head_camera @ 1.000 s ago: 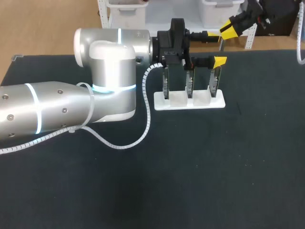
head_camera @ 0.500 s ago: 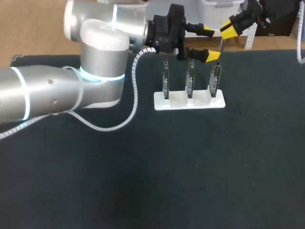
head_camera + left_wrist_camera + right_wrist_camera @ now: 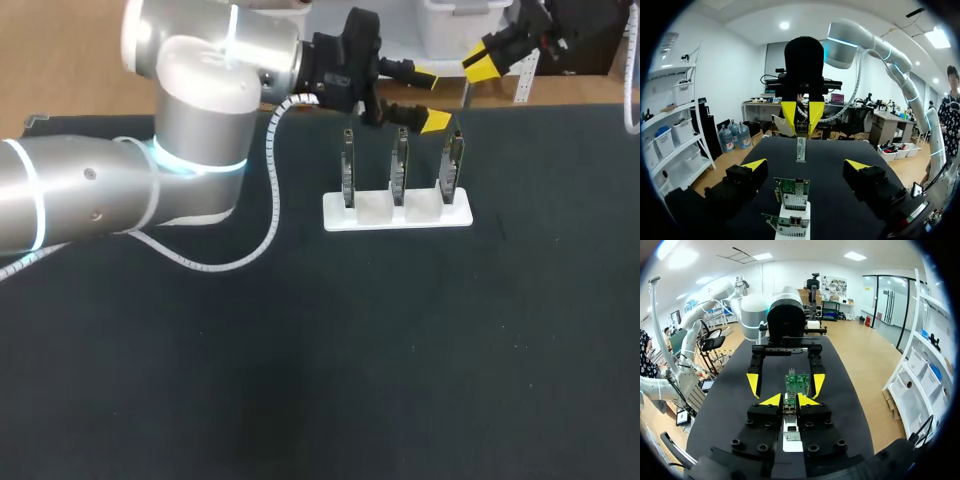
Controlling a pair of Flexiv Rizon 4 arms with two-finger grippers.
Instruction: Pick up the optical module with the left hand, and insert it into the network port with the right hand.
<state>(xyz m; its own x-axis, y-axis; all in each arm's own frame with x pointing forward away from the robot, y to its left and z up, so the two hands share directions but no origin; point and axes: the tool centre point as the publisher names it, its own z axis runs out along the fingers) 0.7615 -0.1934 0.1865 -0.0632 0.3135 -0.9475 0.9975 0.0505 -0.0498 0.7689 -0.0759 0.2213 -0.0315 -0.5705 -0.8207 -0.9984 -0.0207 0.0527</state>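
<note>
Head view: left end effector (image 3: 430,97), fingers apart, hovers by three upright green circuit boards (image 3: 400,160) on a white stand (image 3: 375,210).

Left wrist view: right end effector (image 3: 800,114) clamps the slim metal optical module (image 3: 800,142), hanging beyond the boards.

Right wrist view: square it with the port ahead, then descend slowly.

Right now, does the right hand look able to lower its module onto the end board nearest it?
Probably yes: the right hand holds the module above that board with nothing between; the open left hand hovers close beside.
</note>
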